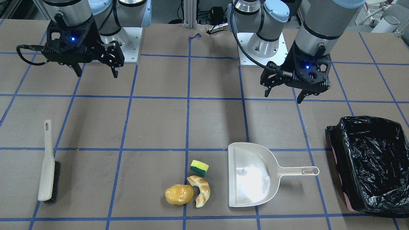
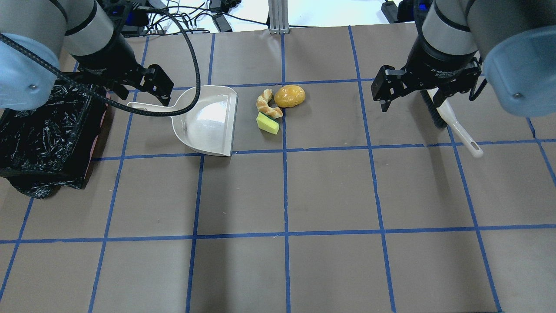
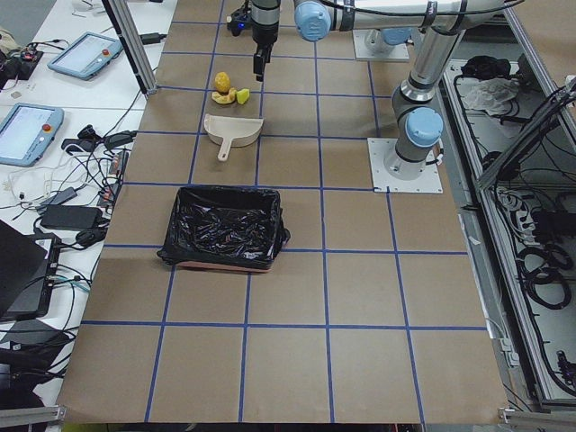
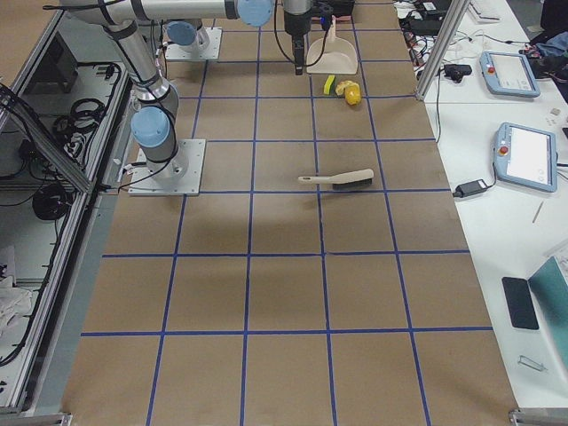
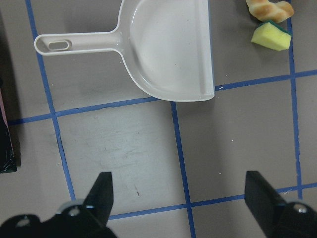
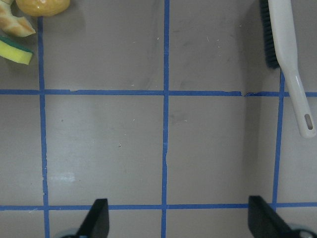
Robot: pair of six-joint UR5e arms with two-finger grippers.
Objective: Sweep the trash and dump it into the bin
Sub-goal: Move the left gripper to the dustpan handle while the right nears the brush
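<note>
Exterior front-facing view: a brown paper-covered table (image 1: 153, 121) marked with a blue tape grid is seen steeply from above. At the upper left, the robot's right black two-finger gripper (image 1: 96, 75) is held above the table, its fingers spread wide and nothing gripped. Below it, a beige long-handled plastic brush (image 1: 48, 163) with dark bristles is laid flat near the left edge, its handle end pointed towards the robot. Near the centre front, the three trash items are clustered together. A glossy yellow-brown potato (image 1: 179, 194) is placed just beside a curved tan croissant-like bread piece (image 1: 201, 190) on its right. A yellow sponge block with green backing (image 1: 199, 167) is set just above the bread. Just right of them, a beige plastic dustpan (image 1: 252, 175) is laid flat, its open mouth turned towards the trash and its handle pointed right. Above the dustpan, the left black two-finger gripper (image 1: 283, 98) is suspended over the table, fingers equally wide apart and empty. At the far right, a large rectangular bin lined with a crinkly black plastic bag (image 1: 367, 159) is set on the table, a pink edge shown along its left side.
</note>
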